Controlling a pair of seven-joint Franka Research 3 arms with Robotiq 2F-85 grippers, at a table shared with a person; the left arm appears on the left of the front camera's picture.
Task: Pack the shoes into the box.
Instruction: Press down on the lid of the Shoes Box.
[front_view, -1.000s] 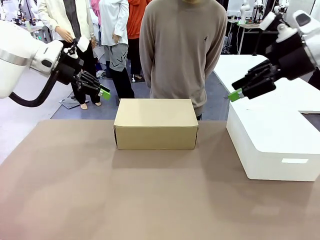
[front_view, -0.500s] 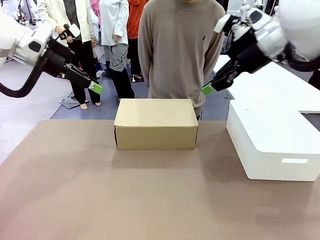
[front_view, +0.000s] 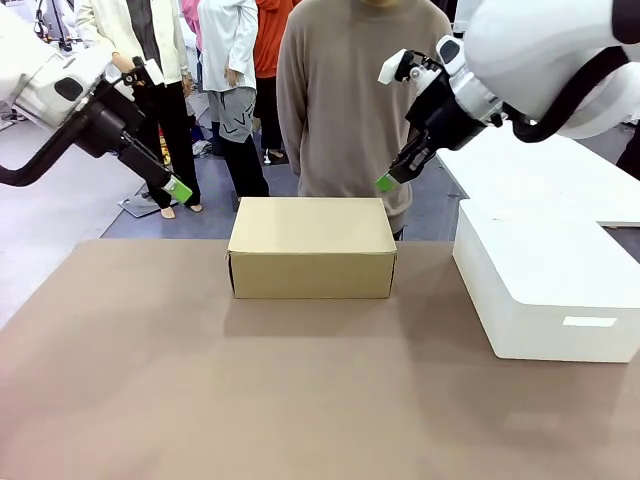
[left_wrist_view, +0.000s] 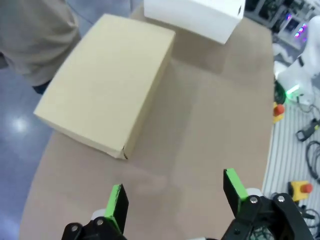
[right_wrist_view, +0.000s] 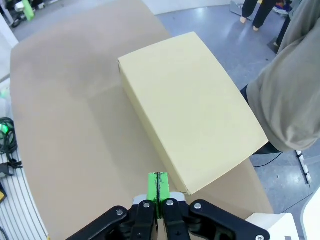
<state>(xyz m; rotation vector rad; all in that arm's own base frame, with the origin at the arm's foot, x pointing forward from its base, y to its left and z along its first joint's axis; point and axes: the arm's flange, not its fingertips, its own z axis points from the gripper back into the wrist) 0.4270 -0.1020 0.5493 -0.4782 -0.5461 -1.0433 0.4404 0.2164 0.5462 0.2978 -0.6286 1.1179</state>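
The tan cardboard box (front_view: 312, 247) stands with its lid down at the far middle of the table, also seen as the box (left_wrist_view: 107, 82) and the box (right_wrist_view: 190, 107) in the wrist views. The shoes are out of view. My left gripper (front_view: 178, 188) hangs in the air left of the box, above its level, and in its wrist view the left gripper (left_wrist_view: 175, 192) stands open with nothing between its green pads. My right gripper (front_view: 385, 182) hovers high up near the box's near right corner, and in its wrist view the right gripper (right_wrist_view: 158, 187) has its pads pressed together, empty.
A large white block (front_view: 545, 275) sits on the table's right side. A person in a grey-brown sweater (front_view: 365, 95) stands right behind the box with arms back. The brown tabletop (front_view: 300, 390) in front of the box is bare.
The right arm has swung left from over the white block to the box's near right corner, its gripper closing. The left gripper has opened and shifted slightly left.
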